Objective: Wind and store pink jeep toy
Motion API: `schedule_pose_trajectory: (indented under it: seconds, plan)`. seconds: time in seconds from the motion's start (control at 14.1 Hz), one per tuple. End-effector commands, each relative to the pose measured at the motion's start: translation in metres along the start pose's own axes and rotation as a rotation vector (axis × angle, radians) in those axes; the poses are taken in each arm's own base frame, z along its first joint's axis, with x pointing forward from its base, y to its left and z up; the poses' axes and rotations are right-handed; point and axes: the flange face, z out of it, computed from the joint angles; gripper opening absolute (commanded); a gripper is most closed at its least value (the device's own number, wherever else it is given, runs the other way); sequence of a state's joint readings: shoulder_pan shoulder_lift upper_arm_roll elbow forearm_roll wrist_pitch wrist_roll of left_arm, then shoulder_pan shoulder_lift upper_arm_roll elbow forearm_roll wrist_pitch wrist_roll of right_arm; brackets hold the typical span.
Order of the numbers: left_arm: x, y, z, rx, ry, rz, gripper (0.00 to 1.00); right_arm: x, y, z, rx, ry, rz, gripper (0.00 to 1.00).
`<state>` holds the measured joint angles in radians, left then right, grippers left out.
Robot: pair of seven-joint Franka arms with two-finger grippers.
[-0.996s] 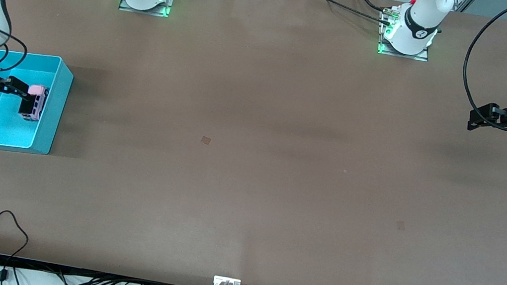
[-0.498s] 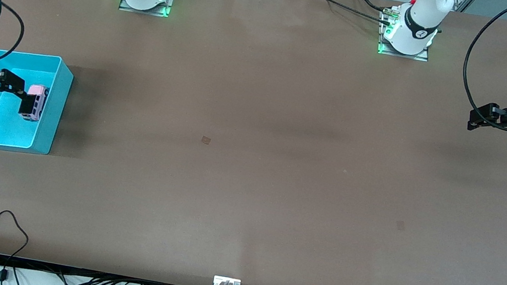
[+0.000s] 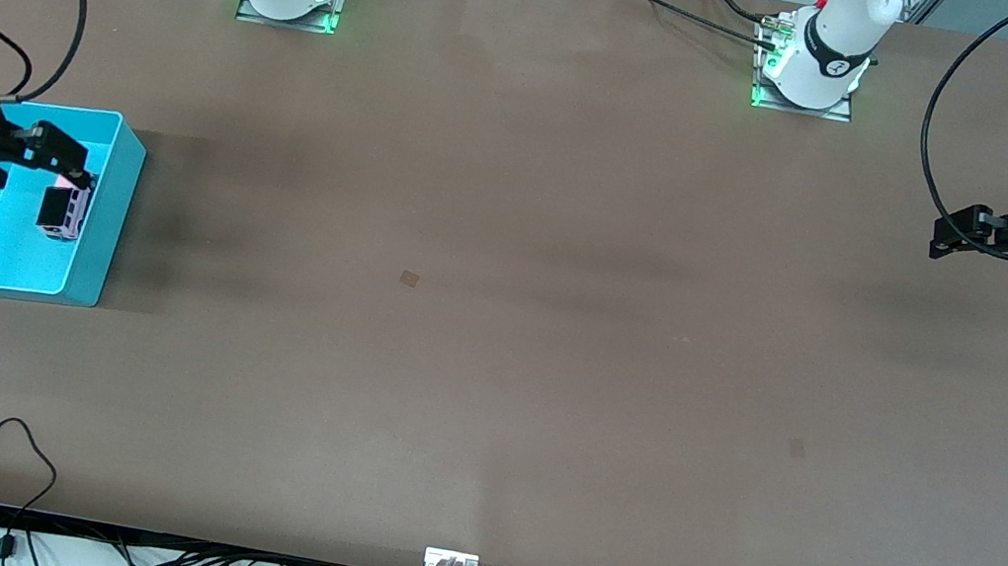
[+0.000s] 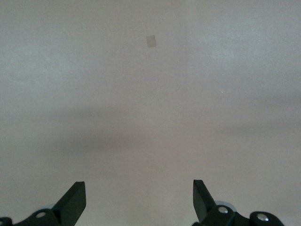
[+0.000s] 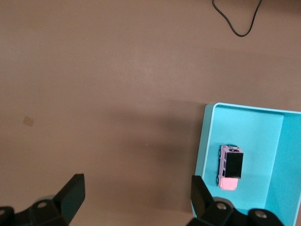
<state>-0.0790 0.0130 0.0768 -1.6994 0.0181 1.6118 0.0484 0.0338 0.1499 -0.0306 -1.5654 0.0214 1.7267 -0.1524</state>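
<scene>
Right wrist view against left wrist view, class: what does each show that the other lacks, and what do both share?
Only the right wrist view shows the small pale pink jeep toy with a black roof lying in the open cyan plastic bin, plus a black cable loop. The left wrist view shows nothing extra. Both show bare brown tabletop and an open tool: right tool, left tool.

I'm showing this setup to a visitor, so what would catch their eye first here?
Probably the bright cyan bin at the right arm's end of the table, with the pink jeep toy lying inside it. The open right gripper hangs empty above the bin, while the left gripper waits open over bare table at its own end.
</scene>
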Motion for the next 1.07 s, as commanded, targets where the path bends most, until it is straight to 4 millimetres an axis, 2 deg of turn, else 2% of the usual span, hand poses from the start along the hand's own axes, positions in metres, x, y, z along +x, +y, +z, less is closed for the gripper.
schedule_pose_trajectory:
  seconds: [0.0, 0.07, 0.28, 0.43, 0.57, 1.0]
  plan:
    - [-0.003, -0.001, -0.007, -0.019, 0.002, 0.019, 1.0, -0.013, -0.006, -0.034, 0.009, -0.043, 0.025, 1.0]
    - [-0.003, -0.001, -0.007, -0.019, 0.002, 0.019, 1.0, -0.024, -0.012, -0.052, 0.008, -0.039, 0.064, 1.0]
    - [-0.003, -0.001, -0.007, -0.019, 0.002, 0.019, 1.0, -0.049, -0.033, -0.077, -0.011, -0.008, 0.142, 1.0]
    - [-0.003, -0.001, -0.007, -0.02, 0.002, 0.019, 1.0, -0.067, -0.036, -0.075, -0.016, 0.012, 0.165, 1.0]
    - [-0.002, -0.001, -0.006, -0.019, 0.001, 0.019, 1.0, -0.086, -0.038, -0.065, -0.017, 0.05, 0.158, 1.0]
    - [-0.003, -0.001, -0.007, -0.02, 0.002, 0.019, 1.0, -0.081, -0.034, -0.073, -0.013, 0.032, 0.133, 1.0]
